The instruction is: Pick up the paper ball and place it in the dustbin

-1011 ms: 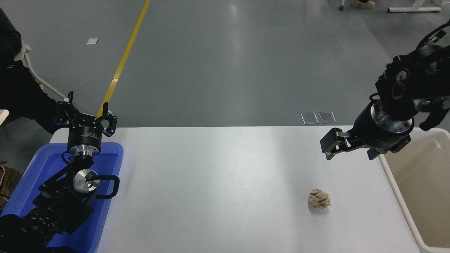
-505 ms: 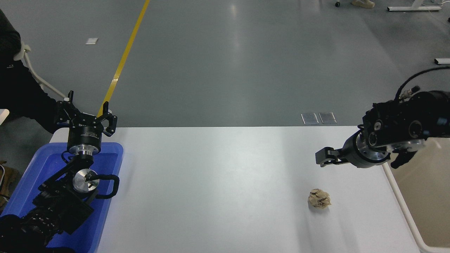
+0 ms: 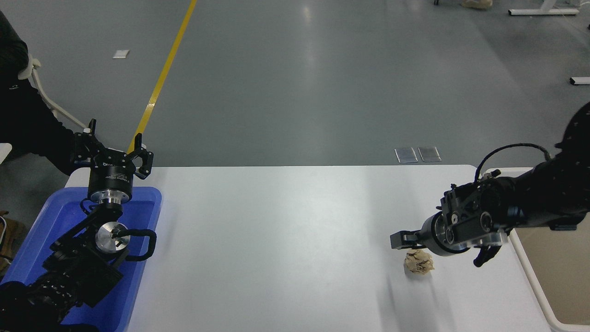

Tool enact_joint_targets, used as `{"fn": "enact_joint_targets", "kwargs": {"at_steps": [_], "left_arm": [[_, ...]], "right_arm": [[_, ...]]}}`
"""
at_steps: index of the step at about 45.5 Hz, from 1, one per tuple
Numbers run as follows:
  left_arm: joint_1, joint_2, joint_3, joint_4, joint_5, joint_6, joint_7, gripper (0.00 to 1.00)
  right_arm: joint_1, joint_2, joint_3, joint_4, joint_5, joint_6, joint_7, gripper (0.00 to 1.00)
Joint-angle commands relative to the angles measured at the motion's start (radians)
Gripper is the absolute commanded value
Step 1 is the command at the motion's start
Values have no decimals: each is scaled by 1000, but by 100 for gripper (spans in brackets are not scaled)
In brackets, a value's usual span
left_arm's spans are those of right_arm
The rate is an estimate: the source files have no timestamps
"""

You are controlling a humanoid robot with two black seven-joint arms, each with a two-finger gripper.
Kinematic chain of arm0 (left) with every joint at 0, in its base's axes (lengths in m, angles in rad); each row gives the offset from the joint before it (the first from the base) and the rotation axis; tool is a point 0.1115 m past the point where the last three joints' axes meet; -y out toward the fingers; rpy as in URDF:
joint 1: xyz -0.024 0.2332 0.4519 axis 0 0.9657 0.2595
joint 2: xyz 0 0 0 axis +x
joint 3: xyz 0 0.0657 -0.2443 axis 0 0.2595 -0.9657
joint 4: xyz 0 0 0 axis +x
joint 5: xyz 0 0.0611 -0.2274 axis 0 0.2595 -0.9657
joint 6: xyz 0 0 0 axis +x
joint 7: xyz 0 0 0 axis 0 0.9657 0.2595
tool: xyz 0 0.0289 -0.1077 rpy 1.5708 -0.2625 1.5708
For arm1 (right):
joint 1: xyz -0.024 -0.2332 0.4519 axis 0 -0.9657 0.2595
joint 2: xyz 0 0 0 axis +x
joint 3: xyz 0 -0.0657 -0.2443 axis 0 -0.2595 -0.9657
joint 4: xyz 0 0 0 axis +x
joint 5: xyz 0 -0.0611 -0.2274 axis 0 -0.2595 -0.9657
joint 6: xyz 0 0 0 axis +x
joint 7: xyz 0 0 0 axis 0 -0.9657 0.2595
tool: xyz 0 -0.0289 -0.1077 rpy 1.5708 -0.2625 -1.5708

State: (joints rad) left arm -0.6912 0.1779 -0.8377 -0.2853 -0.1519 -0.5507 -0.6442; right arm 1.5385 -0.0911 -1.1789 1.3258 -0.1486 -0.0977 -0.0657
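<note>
A white desk (image 3: 286, 240), a blue tray and a grey workshop floor

The blue plastic tray (image 3: 46, 230) sits at the desk's left end. Beyond the far edge, a yellow floor line (image 3: 161, 80) runs diagonally across the grey floor (image 3: 299, 83), with a small pale patch (image 3: 120, 54) to its left and two clear rectangular plates (image 3: 417, 154) side by side near the desk. A person's dark sleeve (image 3: 27, 129) shows at the left edge beside a white chair frame (image 3: 44, 97).

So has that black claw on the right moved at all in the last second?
Yes. The right gripper has come almost straight down, from high above the paper ball to just above it.
</note>
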Motion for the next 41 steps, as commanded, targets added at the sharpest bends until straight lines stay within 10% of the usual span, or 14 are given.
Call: {"fn": "enact_joint_targets", "kwargs": {"at_steps": [1, 21, 33, 41], "left_arm": [[-1, 0, 0, 0, 0, 0, 0, 99], [-1, 0, 0, 0, 0, 0, 0, 99], [-1, 0, 0, 0, 0, 0, 0, 99], [-1, 0, 0, 0, 0, 0, 0, 99]], "right_arm": [[-101, 39, 1, -99, 1, -36, 1, 100], [-186, 62, -16, -172, -2, -71, 14, 94], [-207, 71, -39, -204, -17, -88, 37, 37], [-221, 77, -53, -223, -23, -96, 37, 23]]}}
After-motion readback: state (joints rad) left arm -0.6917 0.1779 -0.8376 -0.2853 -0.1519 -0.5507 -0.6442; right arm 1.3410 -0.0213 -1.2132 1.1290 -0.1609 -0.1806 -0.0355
